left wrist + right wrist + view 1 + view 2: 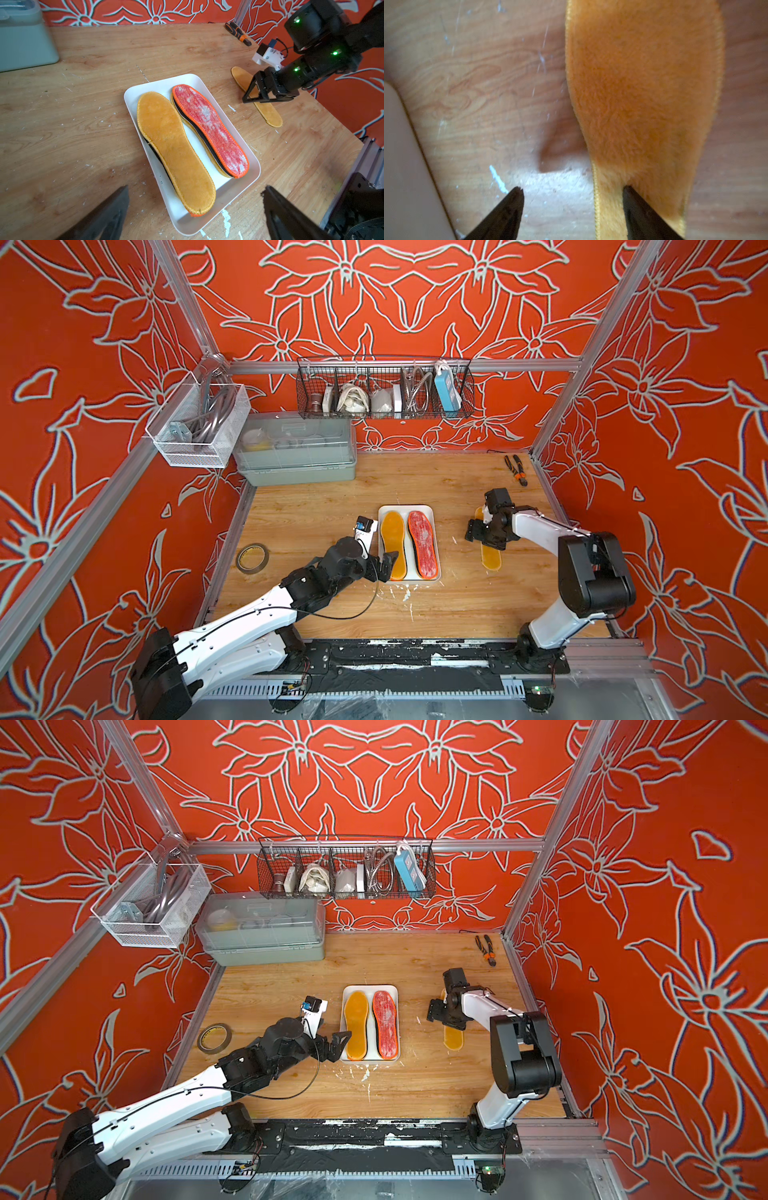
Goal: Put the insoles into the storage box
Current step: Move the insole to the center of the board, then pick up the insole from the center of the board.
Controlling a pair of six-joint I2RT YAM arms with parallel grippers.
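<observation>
Right wrist view: we find one amber insole (643,93) outside, its edge between the right gripper's (572,190) parted jaws; the other insoles (176,145) lie stacked in the storage box (162,85) before the wide-open left gripper (196,188).

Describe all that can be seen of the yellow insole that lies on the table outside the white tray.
The loose insole is a flat, foot-shaped pad, amber-yellow and fuzzy like plush, with a stitched rim. It lies flat on the wooden table, apart from the storage box and roughly parallel to it. The right gripper hangs over its middle, jaws open astride one edge; contact cannot be told.
</observation>
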